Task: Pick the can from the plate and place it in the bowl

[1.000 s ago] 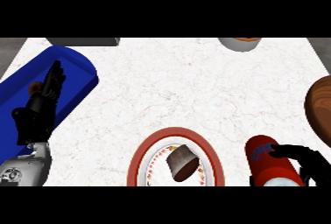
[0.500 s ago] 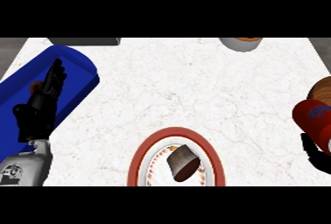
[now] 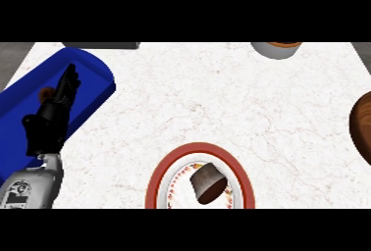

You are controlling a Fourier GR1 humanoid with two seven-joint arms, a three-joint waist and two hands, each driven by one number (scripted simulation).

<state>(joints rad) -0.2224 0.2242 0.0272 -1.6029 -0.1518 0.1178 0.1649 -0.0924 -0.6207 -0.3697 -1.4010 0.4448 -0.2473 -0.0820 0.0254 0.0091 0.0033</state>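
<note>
Where a white marble counter (image 3: 217, 98) spreads, a red-rimmed plate (image 3: 163, 171) sits low; left hand (image 3: 51, 117) rests unclenched; right hand and can, visible earlier, have left view.

At the lower left of the frame, a light grey cylindrical forearm (image 3: 29, 188) carries small dark markings on its casing, ending in a black, jointed left hand (image 3: 49, 115) with slender fingers.

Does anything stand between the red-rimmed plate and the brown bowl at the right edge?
Nothing visible does: only bare white marble counter lies between the red-rimmed plate and the brown wooden bowl. The can is out of view.
</note>
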